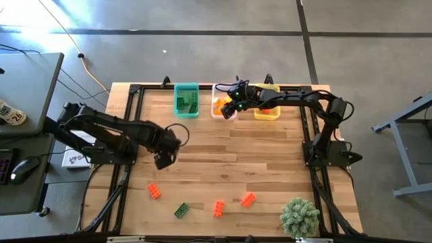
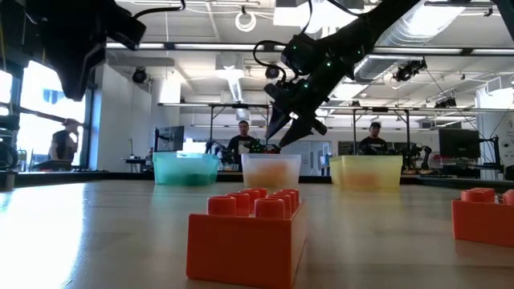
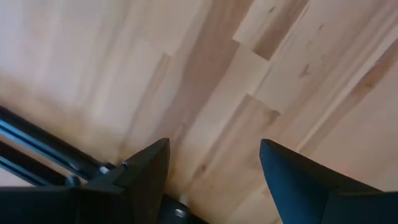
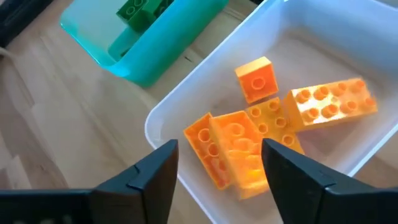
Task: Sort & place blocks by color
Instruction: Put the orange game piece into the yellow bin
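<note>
Right gripper [image 1: 231, 106] hangs open over the clear bin [image 4: 186, 106], yellow-orange blocks [image 4: 249, 149] piled inside; left gripper [image 1: 164, 160] sits open above bare table [image 1: 256, 155].

orange-yellow blocks [image 4: 249, 149]: several studded bricks heaped in the clear bin, some tilted, touching each other.
green blocks in bin [image 1: 188, 104]: a few dark green bricks lying in the teal bin.
orange-red blocks on table [image 1: 154, 192]: three, lying apart along the near side, studs up; others at [image 1: 219, 208] and [image 1: 248, 200].
green block on table [image 1: 181, 210]: one, lying askew between two orange-red ones.
</note>
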You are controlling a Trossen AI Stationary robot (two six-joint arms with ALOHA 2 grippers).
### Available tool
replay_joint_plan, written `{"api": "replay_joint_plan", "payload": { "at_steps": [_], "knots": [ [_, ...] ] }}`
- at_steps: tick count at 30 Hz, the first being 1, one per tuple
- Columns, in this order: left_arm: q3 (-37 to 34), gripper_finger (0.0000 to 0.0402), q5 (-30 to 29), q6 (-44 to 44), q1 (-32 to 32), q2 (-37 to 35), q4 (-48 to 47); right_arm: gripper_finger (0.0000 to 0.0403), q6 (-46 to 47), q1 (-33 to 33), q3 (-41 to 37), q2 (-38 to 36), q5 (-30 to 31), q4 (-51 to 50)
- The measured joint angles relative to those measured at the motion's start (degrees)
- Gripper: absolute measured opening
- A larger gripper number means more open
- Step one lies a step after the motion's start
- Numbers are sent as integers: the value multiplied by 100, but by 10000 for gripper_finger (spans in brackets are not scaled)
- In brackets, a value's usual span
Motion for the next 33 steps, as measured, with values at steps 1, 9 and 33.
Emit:
{"api": "replay_joint_plan", "payload": {
  "at_steps": [1, 9, 33],
  "knots": [
    [2, 239, 18, -235, -102, -2, -5, 220, 76, 10, 0, 0, -10, 0],
    [2, 239, 161, -2217, -896, 0, -28, 223, 504, 26, 0, -114, -460, -8],
    [2, 239, 83, -7719, -2475, 42, 2, 225, -341, 577, -2, -743, -527, -93]
  ]
}}
